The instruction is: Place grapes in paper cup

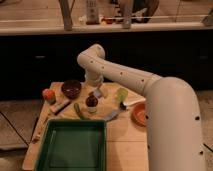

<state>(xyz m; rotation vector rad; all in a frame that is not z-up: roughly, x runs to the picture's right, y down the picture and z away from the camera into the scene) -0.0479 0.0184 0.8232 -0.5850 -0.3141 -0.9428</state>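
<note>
The grapes, a small dark reddish bunch, sit at the mouth of the small white paper cup in the middle of the wooden table. My gripper hangs straight down from the white arm, above the grapes and clear of their top. It no longer holds them. Most of the cup is hidden behind the grapes.
A dark brown bowl and an orange-red fruit stand to the left. A yellow-green cup and an orange plate are to the right. A green vegetable lies beside the cup. A large green tray fills the table's front.
</note>
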